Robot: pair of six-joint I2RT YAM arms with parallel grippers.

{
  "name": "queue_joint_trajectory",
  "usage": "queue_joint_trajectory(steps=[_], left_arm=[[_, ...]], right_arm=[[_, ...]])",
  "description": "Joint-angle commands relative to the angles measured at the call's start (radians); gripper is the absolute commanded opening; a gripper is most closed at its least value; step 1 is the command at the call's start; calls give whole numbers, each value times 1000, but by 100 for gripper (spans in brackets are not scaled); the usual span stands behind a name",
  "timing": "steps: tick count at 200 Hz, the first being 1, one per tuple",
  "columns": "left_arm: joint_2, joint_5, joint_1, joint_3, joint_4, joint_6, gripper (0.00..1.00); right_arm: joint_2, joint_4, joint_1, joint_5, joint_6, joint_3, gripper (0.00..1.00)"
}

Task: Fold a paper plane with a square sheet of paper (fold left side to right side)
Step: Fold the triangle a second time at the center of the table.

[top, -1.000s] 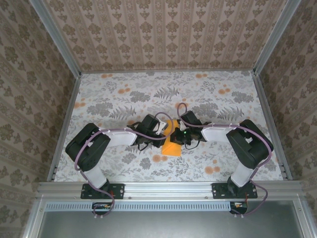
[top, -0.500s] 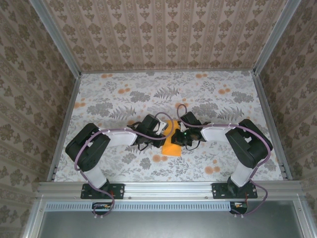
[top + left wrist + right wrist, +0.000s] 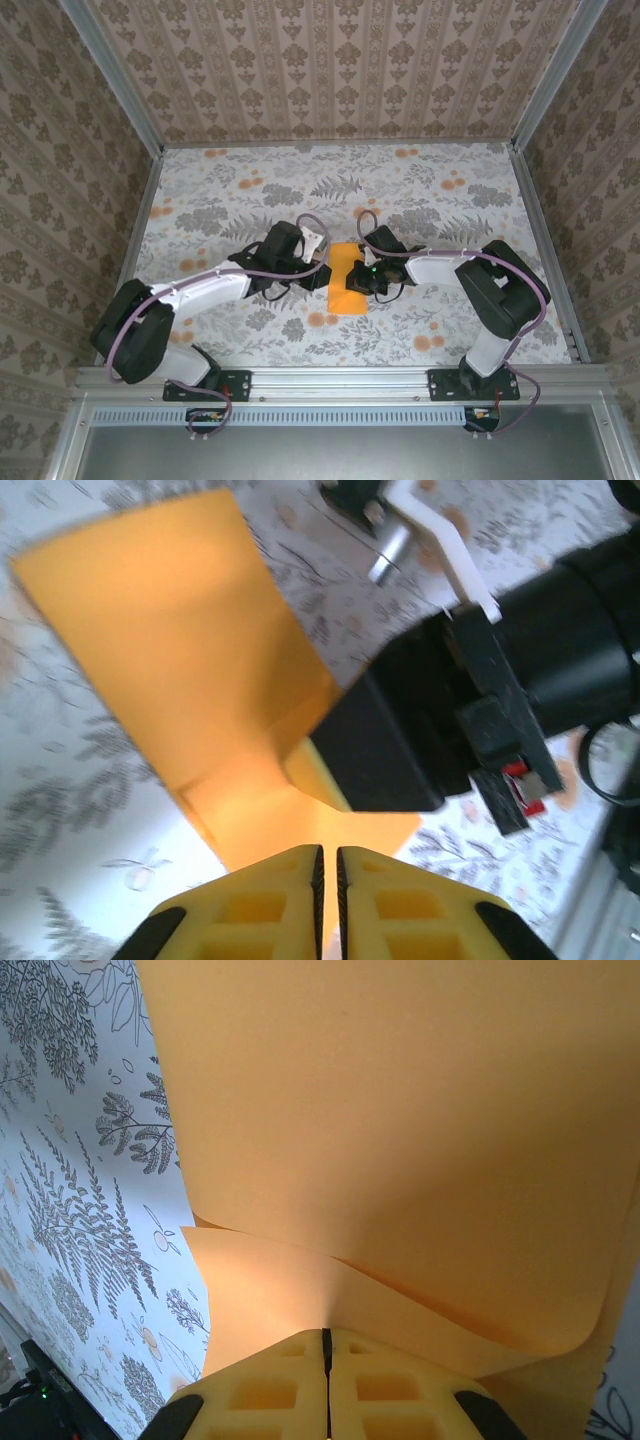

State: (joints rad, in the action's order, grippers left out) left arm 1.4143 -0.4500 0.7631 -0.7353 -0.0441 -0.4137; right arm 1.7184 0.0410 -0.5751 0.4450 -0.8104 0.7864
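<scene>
Honestly, looks like mid-crease on the left-over-right fold, going by the doubled layers.

Starting at the left: left hand hovering just left of the square sheet of paper, pads nearly together with a thin slit between them and nothing seen pinched in there. Can't tell for sure whether to call that shut or barely open. Best held clear of the sheet at first, then run low and slow along the folded edge to flatten it without dragging the whole thing sideways.

Moving to the middle: sheet lying on the counter between both hands, roughly central near the front. Reads from above as a narrow upright strip, top layer arching up off the bottom layer rather than lying flat. Worth lining up the loose edges before any pressing, as there's probably no undoing a crooked crease in paper this thin.

Over on the right: right hand closed tight, tips right at the meeting of the two layers. Hard to say whether pinching a layer or only pressing down on it. Best used as the anchor for the fold, with light pressure only to avoid crumpling the corner.

Count, left to right: one left hand, one sheet (two layers showing), one right hand, all on one counter.
</scene>
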Motion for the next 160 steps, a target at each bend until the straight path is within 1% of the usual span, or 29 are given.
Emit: queue_joint_trajectory(steps=[1, 7, 11, 45, 61, 100, 127, 160], left_arm=[[23, -182, -4, 49, 68, -103, 12], [33, -187, -4, 57, 89, -120, 12], [39, -221, -4, 64, 102, -129, 12], [133, -322, -4, 71, 212, -178, 11], [184, -353, -1, 59, 228, -184, 11], [248, -277, 1, 48, 150, -144, 12], [282, -256, 2, 59, 148, -143, 11], [284, -224, 2, 85, 150, -145, 10]], right_arm=[[26, 79, -6, -35, 10, -10, 7], [26, 79, -6, -35, 10, -9, 7], [26, 79, -6, -35, 10, -9, 7], [30, 83, -6, -34, 13, -6, 7], [29, 83, -8, -31, 13, -5, 7], [29, 89, -8, -31, 16, -4, 7], [30, 94, -7, -32, 20, -3, 7], [30, 103, -8, -35, 25, 0, 7]])
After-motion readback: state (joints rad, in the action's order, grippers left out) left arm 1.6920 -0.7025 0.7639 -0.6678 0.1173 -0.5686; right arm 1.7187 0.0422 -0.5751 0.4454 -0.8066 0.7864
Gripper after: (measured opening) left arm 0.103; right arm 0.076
